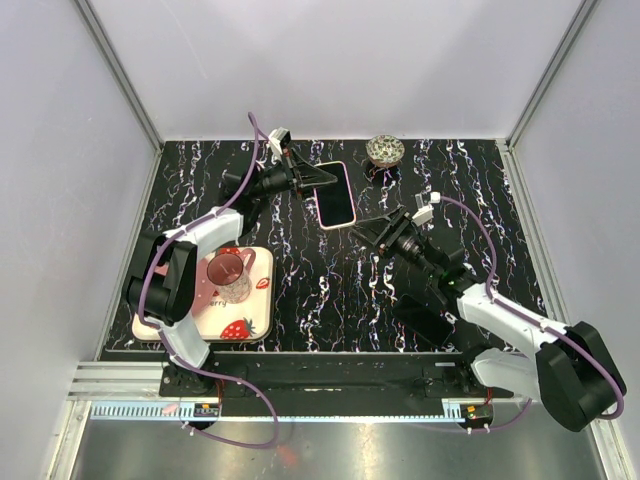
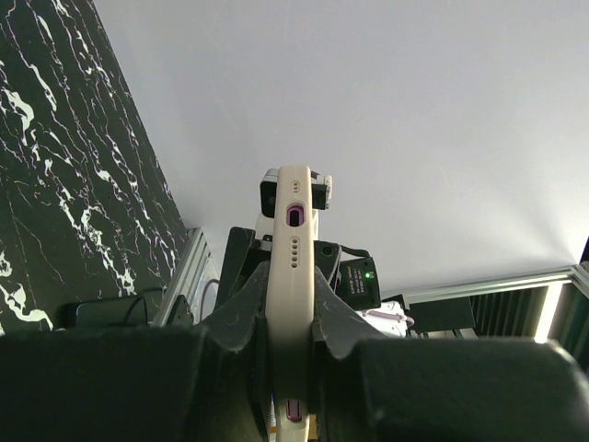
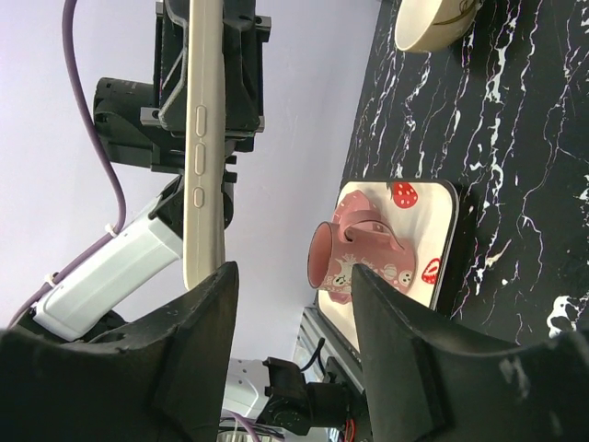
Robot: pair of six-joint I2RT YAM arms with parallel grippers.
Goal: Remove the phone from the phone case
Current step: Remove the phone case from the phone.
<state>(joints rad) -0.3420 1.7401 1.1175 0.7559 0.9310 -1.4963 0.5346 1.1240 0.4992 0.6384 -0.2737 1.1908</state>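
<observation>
The phone in its pale pink case (image 1: 335, 194) is held up above the table at the back centre, screen up. My left gripper (image 1: 308, 181) is shut on its left long edge. In the left wrist view the case's cream edge (image 2: 294, 267) with port and speaker holes stands clamped between the dark fingers (image 2: 235, 318). My right gripper (image 1: 377, 231) is open and empty, just right of and below the phone's near end. In the right wrist view the case's side with buttons (image 3: 204, 138) stands beyond the left finger (image 3: 198, 331), apart from it.
A white strawberry tray (image 1: 255, 310) with a pink mug (image 1: 229, 275) sits at the near left; both also show in the right wrist view, the mug (image 3: 354, 262) on the tray (image 3: 440, 235). A small bowl (image 1: 384, 150) stands at the back centre-right.
</observation>
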